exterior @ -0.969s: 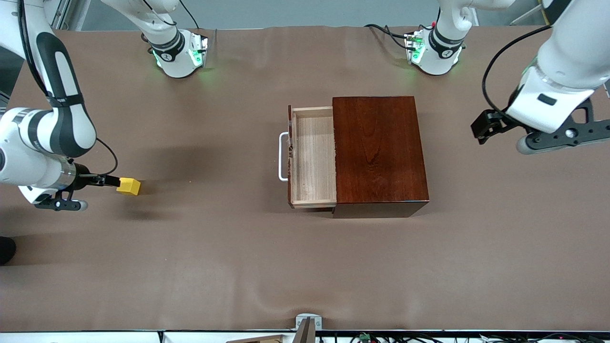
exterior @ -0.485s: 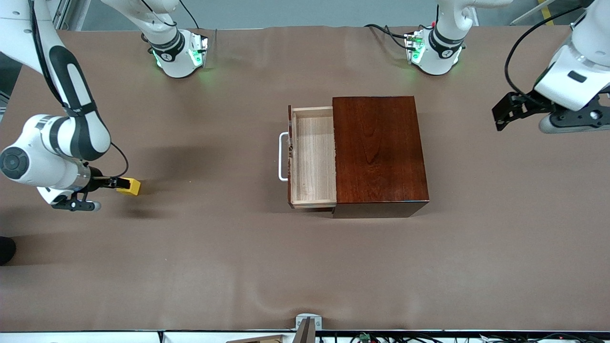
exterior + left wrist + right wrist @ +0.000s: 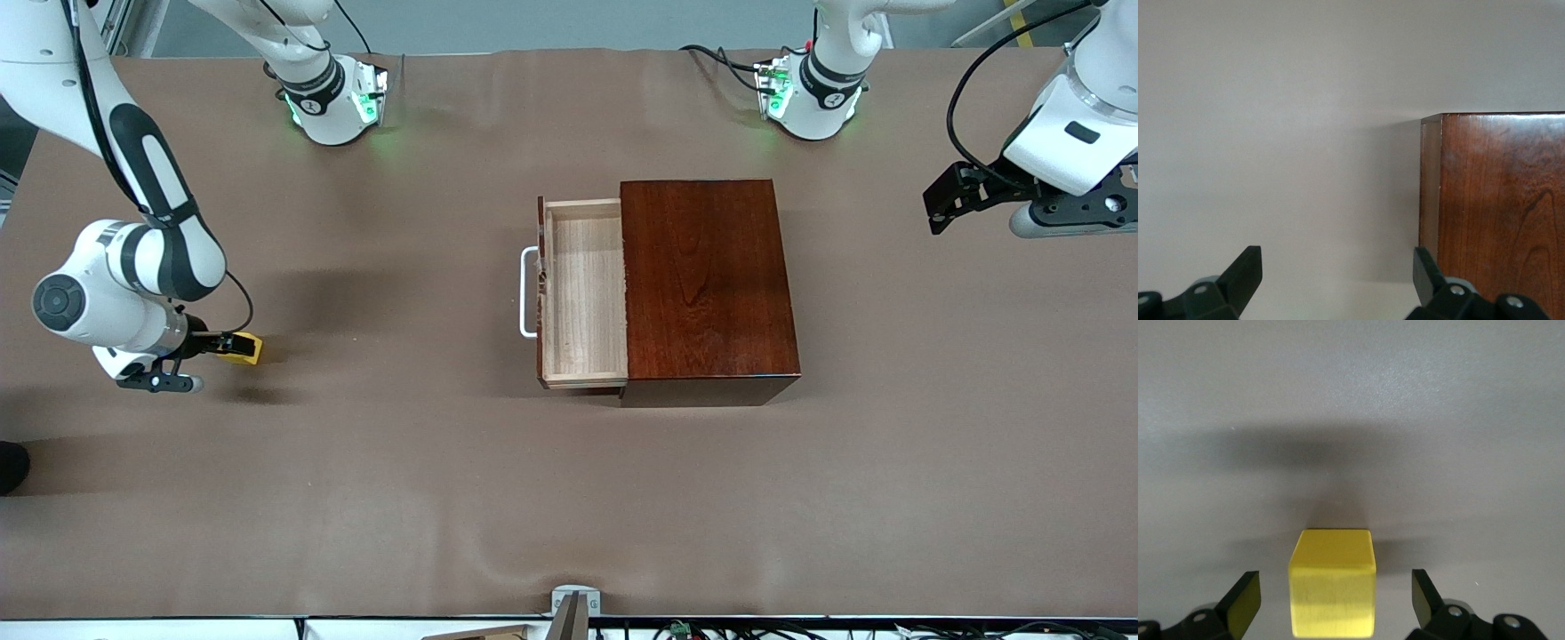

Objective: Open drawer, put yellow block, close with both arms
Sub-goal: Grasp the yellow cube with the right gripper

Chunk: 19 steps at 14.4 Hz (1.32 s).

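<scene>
I have the right gripper (image 3: 233,344) low at the table's 9 o'clock edge, fingers apart astride the yellow block (image 3: 245,348) for pickup, drawer (image 3: 582,293) open at centre to receive it, while the left gripper (image 3: 944,197), fingers apart, waits at 2 o'clock.

Drawer (image 3: 582,293) back hidden inside box (image 3: 707,289).

Right gripper (image 3: 233,345), low at the right arm's end of the table, fingers spread. Left gripper (image 3: 935,203) raised at the left arm's end, fingers apart.
</scene>
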{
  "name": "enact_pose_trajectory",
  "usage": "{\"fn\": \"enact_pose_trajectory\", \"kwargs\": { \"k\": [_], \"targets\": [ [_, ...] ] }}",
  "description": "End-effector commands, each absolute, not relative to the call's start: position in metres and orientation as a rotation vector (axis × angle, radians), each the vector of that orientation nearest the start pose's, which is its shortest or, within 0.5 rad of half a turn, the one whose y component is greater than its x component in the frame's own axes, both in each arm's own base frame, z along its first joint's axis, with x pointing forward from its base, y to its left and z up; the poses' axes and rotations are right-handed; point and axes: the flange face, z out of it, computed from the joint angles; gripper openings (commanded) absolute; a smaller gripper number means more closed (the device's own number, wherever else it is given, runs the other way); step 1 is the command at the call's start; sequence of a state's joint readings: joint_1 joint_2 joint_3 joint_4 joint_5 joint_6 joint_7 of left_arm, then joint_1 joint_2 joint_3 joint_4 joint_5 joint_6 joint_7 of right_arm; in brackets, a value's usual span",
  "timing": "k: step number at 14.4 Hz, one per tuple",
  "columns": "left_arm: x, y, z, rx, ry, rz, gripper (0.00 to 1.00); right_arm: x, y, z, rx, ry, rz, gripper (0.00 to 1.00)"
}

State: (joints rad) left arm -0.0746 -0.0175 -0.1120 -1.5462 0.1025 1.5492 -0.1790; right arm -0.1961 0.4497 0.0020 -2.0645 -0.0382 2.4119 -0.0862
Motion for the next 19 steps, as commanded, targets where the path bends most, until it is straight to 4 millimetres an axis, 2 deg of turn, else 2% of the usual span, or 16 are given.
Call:
{"fn": "enact_pose_trajectory", "kwargs": {
  "k": [1, 4, 7, 8, 9, 10, 14, 19],
  "targets": [
    [0.533, -0.086, 0.645, -3.055, 0.026, -0.050, 1.00, 0.562, -0.112, 0.198, -3.135, 0.147, 0.129, 0.92],
    [0.533, -0.068, 0.642, -3.051, 0.095, -0.007, 1.00, 0.559, -0.111, 0.196, -3.131, 0.151, 0.142, 0.60],
    [0.531, -0.047, 0.646, -3.110, 0.065, 0.000, 1.00, 0.558, -0.110, 0.197, -3.130, 0.154, 0.157, 0.51],
    [0.531, -0.047, 0.646, -3.130, 0.059, 0.002, 1.00, 0.558, -0.110, 0.198, -3.129, 0.166, 0.164, 0.50],
    [0.531, -0.049, 0.648, -3.130, 0.062, -0.005, 1.00, 0.557, -0.108, 0.199, -3.124, 0.182, 0.187, 0.40],
    [0.530, -0.052, 0.651, -3.130, 0.052, -0.010, 1.00, 0.557, -0.106, 0.201, -3.114, 0.196, 0.214, 0.36],
    [0.524, -0.056, 0.657, -3.128, 0.052, -0.018, 1.00, 0.569, -0.105, 0.229, -3.073, 0.235, 0.275, 0.32],
    [0.524, -0.056, 0.654, -3.128, 0.047, 0.001, 1.00, 0.575, -0.102, 0.270, -3.075, 0.229, 0.239, 0.33]
  ]
}}
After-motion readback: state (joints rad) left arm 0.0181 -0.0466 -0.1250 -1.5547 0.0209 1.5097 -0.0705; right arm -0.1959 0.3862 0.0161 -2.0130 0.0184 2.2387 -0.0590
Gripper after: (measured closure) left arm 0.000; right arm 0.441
